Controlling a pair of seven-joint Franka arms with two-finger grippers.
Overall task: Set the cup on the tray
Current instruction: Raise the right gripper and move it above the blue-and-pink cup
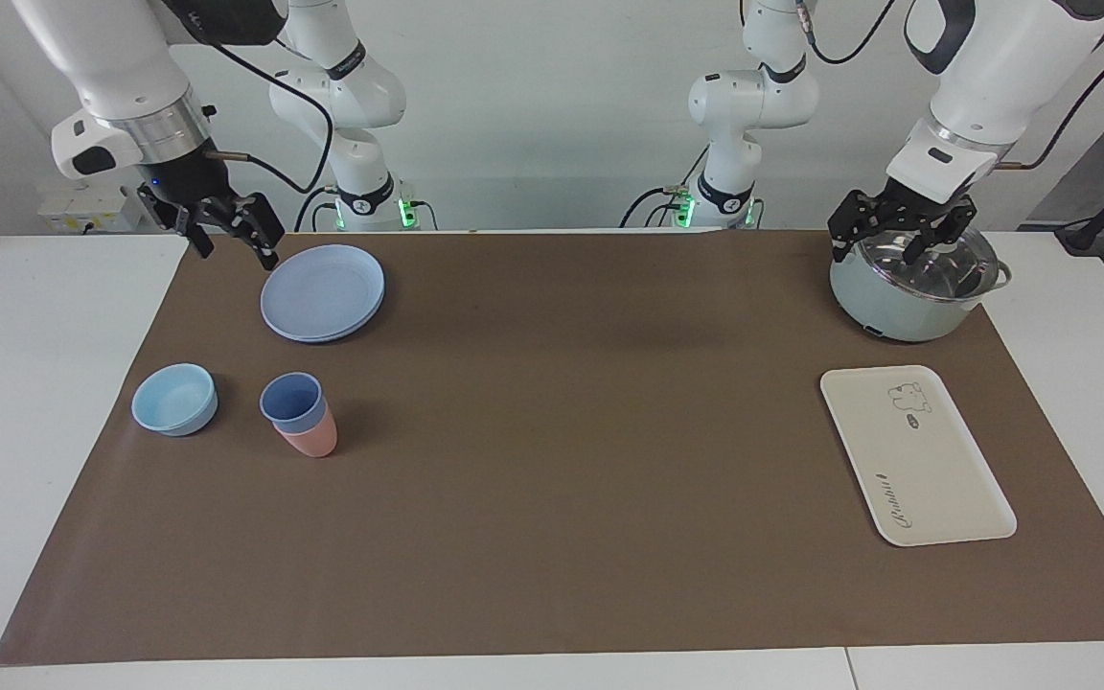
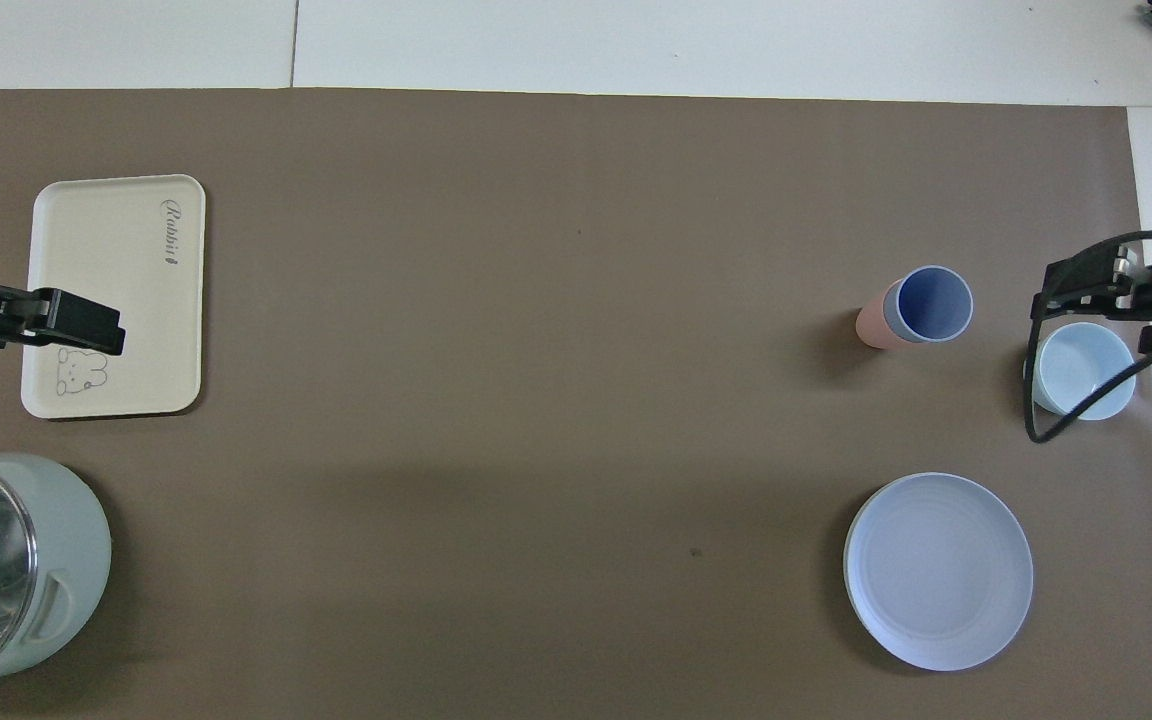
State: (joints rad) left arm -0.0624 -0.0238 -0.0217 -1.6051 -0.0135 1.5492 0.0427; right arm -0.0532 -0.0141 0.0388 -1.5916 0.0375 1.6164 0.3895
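Observation:
The periwinkle-blue cup (image 1: 291, 399) (image 2: 928, 303) stands upright, nested in a pink cup (image 1: 309, 441) (image 2: 870, 326), on the brown mat toward the right arm's end. The cream-white tray (image 1: 916, 460) (image 2: 116, 270) lies flat and bare toward the left arm's end. My right gripper (image 1: 234, 251) (image 2: 1086, 285) is open and empty, raised over the mat's edge near the light-blue bowl, well apart from the cup. My left gripper (image 1: 883, 251) (image 2: 76, 328) is open and empty, hovering high by the tray; that arm waits.
A round blue plate (image 1: 322, 291) (image 2: 938, 570) lies nearer to the robots than the cups. A light-blue bowl (image 1: 174, 399) (image 2: 1081, 372) sits beside the cups near the mat's edge. A pale-green pot with a glass lid (image 1: 916, 283) (image 2: 6, 570) stands nearer to the robots than the tray.

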